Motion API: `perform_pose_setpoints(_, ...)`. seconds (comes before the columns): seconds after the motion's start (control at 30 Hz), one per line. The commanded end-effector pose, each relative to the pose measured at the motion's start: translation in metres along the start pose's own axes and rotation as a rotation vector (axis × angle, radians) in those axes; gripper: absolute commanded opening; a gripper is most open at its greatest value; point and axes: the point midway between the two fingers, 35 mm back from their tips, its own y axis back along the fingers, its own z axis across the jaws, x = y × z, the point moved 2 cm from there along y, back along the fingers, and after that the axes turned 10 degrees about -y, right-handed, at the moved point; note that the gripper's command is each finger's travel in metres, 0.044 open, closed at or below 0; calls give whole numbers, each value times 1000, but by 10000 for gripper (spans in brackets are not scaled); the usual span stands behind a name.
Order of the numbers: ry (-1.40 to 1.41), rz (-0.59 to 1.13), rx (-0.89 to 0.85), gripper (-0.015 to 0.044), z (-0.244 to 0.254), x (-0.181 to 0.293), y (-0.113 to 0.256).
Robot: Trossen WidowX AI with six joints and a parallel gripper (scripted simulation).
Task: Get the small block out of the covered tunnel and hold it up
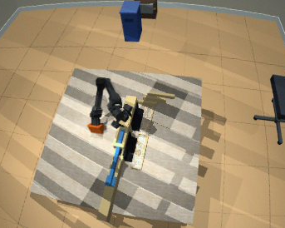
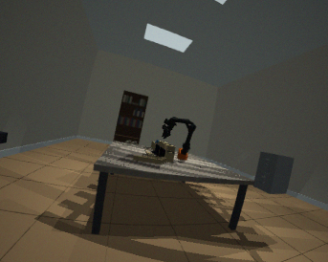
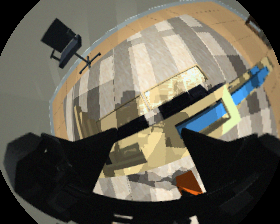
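The small block is lying out of clear view, and its exact place in the tan covered tunnel [image 1: 105, 206] [image 3: 163, 152] is staying impossible to tell. The tunnel is stretching across a bench [image 1: 169, 195] [image 2: 205, 168] [image 3: 163, 55], whose top is showing grey and whitish bands crossed by darker patches. Dark legs are supporting the bench. A long blue bar [image 1: 116, 154] [image 3: 206, 117] is running along the tunnel, with a pale yellow band [image 1: 115, 145] [image 3: 233, 113] crossing it. Black panels [image 1: 136, 120] [image 3: 181, 106] are lining one side, and loose tan rods [image 1: 160, 99] [image 3: 82, 125] are lying near one end. The black arm [image 1: 99, 100] [image 2: 192, 130] is rising from an orange base [image 1: 95, 128] [image 2: 182, 154] [image 3: 187, 183] and bending over toward the tunnel. Its tool [image 1: 124, 117] [image 2: 165, 136] [image 3: 149, 131] is hovering above the tunnel, spreading its fingers wide and holding nothing. Around the bench, a tan tiled floor [image 1: 240, 179] [image 2: 37, 191] is catching long shadows and meeting grey walls at a pale blue-grey skirting. A cabinet [image 1: 131, 24] [image 2: 273, 173] and a dark bookcase [image 2: 131, 117] are standing well apart from the bench, as is a black office chair [image 1: 283, 97] [image 3: 66, 47]. Overhead, a bright panel [image 2: 167, 38] is glowing in the dim ceiling.
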Motion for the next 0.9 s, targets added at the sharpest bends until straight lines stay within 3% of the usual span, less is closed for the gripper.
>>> perform_pose_setpoints(0.0, -278, -29, 105, 440, -51, -44, -2)
perform_pose_setpoints(0.37, -951, -119, 292, 440, -182, -109, -27)
perform_pose_setpoints(0.87, -1008, -120, 300, 440, -194, -110, -36)
